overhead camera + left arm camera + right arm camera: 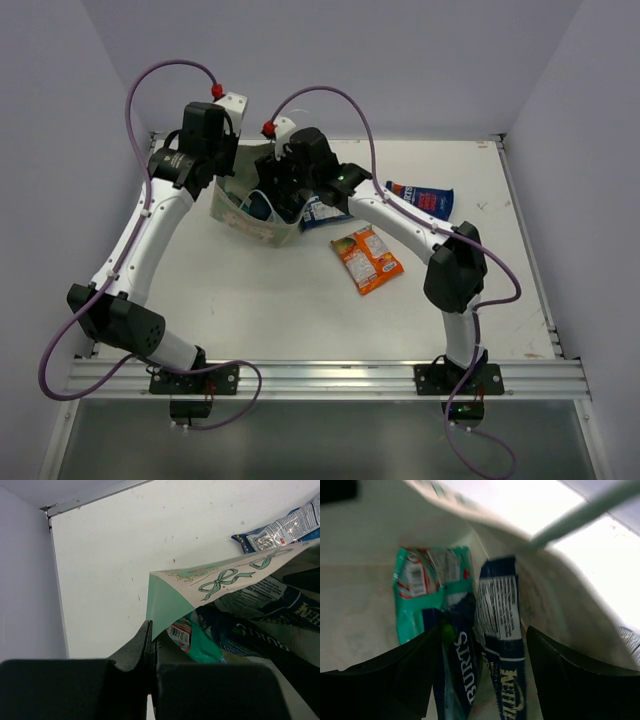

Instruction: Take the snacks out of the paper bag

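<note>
Outside, three snacks (367, 259); in bag (243, 224), three.

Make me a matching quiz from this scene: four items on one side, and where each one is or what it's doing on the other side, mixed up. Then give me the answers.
Column one
1. orange packet
2. teal-green packet
3. left gripper
4. right gripper

Column two
A. inside the paper bag, beside dark blue packets
B. shut on the bag's rim
C. open, reaching into the bag
D. flat on the table, outside the bag

Pairs: 1-D, 2-A, 3-B, 4-C
</note>
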You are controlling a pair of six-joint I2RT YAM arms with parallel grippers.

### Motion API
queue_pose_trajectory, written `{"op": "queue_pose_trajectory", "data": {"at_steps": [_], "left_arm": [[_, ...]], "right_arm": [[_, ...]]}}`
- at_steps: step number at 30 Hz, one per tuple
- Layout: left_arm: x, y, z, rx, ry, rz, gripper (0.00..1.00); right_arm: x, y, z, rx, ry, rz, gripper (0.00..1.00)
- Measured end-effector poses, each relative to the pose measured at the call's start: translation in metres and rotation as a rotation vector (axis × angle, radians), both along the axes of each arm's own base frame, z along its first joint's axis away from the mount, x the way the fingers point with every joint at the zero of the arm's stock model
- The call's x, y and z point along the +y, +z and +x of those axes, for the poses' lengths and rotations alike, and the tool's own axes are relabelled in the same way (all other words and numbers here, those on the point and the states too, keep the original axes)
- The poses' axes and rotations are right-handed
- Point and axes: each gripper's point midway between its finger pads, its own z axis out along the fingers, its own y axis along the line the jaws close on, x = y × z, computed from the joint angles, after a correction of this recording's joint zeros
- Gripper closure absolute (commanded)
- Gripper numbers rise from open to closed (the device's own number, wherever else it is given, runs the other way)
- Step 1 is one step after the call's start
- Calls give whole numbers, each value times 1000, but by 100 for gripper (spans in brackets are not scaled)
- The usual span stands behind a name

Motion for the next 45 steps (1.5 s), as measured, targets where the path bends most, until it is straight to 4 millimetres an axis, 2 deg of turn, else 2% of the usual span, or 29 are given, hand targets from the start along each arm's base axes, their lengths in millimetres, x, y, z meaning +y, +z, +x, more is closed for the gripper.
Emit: {"op": "queue_pose_trajectory", "data": {"at_steps": [4,5,6,8,11,12,14,16,20,25,28,29,31,34,35,36,40,43,45], "left_arm": [[-1,0,0,1,-5,-3,100],[-1,0,0,2,-6,-3,100],[-2,0,0,2,-8,-5,100],[-2,-1,0,2,-9,-4,100],[-1,-2,-2,4,-11,-2,100],[-1,-3,-3,6,-11,-2,100],[0,-3,-4,5,-11,-2,100],[0,-4,-5,6,-11,-1,100],[0,-2,-7,4,-11,-2,100],[0,-4,-9,6,-15,-4,100],[0,-5,-9,9,-15,-3,100],[0,-5,-9,9,-15,-3,100],[0,-5,-9,9,-15,-3,100],[0,-5,-9,11,-15,-3,100],[0,-6,-10,12,-15,-3,100],[0,-6,-10,12,-14,-2,100],[1,-5,-10,8,-11,-1,100],[6,-2,-11,-5,8,8,100],[10,0,-11,-12,28,21,100]], "right_arm": [[-2,-42,5,60,-22,-77,34],[-2,-48,6,67,-28,-87,37],[-2,-53,7,72,-29,-93,46],[-2,-57,7,76,-29,-99,51],[0,-54,8,72,-27,-91,47],[1,-51,9,68,-26,-84,41],[4,-40,11,56,-23,-61,39],[9,-26,15,33,-25,-25,38],[11,-13,22,14,-47,27,39],[14,-7,26,10,-62,50,41],[15,-11,28,13,-70,49,42],[15,-14,30,14,-72,46,44],[16,-22,31,22,-75,35,56],[18,-34,35,30,-74,19,82],[19,-36,36,32,-73,16,97],[19,-37,37,31,-69,13,100],[21,-29,36,28,-51,24,100],[23,-17,30,23,-18,42,100],[22,1,22,14,5,63,100]]}}
